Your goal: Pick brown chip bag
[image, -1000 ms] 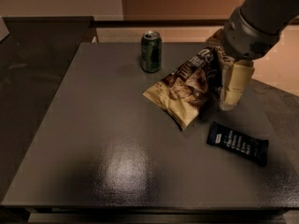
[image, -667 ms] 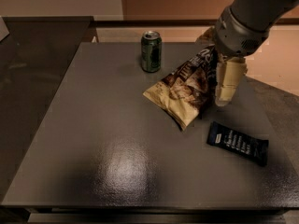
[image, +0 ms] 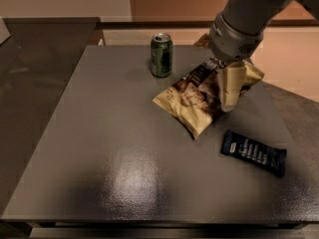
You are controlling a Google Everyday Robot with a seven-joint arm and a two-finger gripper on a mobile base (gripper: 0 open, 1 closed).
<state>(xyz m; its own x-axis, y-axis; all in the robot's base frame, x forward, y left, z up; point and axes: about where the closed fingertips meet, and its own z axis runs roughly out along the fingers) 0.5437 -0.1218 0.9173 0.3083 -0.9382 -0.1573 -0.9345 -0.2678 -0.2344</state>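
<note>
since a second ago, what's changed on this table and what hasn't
The gripper has slid a little leftward in the view, toward the green can, and is now over the right part of the brown chip bag. It does not have hold of the bag. The bag, the can and the black bar wrapper lie where they were on the table.

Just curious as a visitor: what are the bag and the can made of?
The bag looks like foil-type film: creased, faintly shiny. The can is likely metal: bright rim, green printed side. The tool hangs over the bag's right part.
</note>
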